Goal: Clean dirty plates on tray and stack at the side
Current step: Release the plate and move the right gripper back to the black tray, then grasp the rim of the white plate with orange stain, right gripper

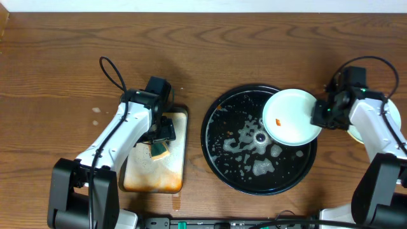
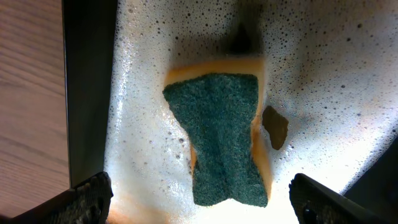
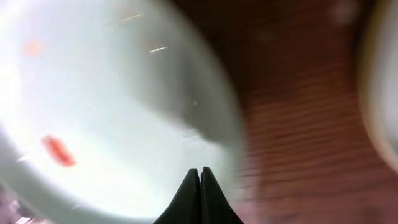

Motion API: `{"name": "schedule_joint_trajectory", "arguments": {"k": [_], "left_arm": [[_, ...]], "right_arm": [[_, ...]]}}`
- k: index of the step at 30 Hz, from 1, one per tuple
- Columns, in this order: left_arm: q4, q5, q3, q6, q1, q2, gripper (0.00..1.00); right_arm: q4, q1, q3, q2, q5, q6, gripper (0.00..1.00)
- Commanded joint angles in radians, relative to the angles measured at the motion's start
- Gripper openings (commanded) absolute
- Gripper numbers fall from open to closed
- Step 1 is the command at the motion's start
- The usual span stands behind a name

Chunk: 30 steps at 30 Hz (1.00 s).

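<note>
A wooden table (image 1: pixel 254 51) fills nearly all of the overhead view. Its top is of a warm dark brown colour, with fine grain lines running from left to right. Along the far edge a narrow pale strip (image 1: pixel 254 5) shows beyond the wood; what it is cannot be told. On the left part of the top lie some small pale specks (image 1: pixel 96 111). The light is soft and even. In the right wrist view the wood looks blurred and reddish

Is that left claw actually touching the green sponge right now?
Apart. In the left wrist view the left gripper is open, its fingers either side of the sponge, foam showing in both gaps.
</note>
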Motion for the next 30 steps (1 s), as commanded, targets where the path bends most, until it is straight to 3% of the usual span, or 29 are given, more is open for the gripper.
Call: {"name": "schedule_joint_trajectory", "arguments": {"k": [1,6,11,13,18,30], "left_arm": [[-0.003,-0.008,-0.005,0.005,0.003,-0.007,0.92],[-0.003,-0.008,-0.005,0.005,0.003,-0.007,0.92],[-0.002,-0.008,-0.005,0.005,0.003,-0.007,0.92],[-0.002,-0.008,-0.005,0.005,0.003,-0.007,0.92],[-0.003,-0.008,-0.005,0.005,0.003,-0.007,0.92],[-0.002,-0.008,-0.005,0.005,0.003,-0.007,0.92]], "right_arm": [[-0.024,0.089,0.0,-0.019,-0.075,-0.009,0.01],[-0.051,0.18,0.0,-0.02,0.072,0.006,0.04],[0.037,0.15,0.009,-0.02,0.356,0.066,0.32],[0.11,0.124,0.009,-0.02,0.355,0.023,0.36],[0.232,0.077,0.008,-0.019,0.174,-0.178,0.38],[0.249,0.02,-0.003,0.036,0.146,-0.218,0.34]]}}
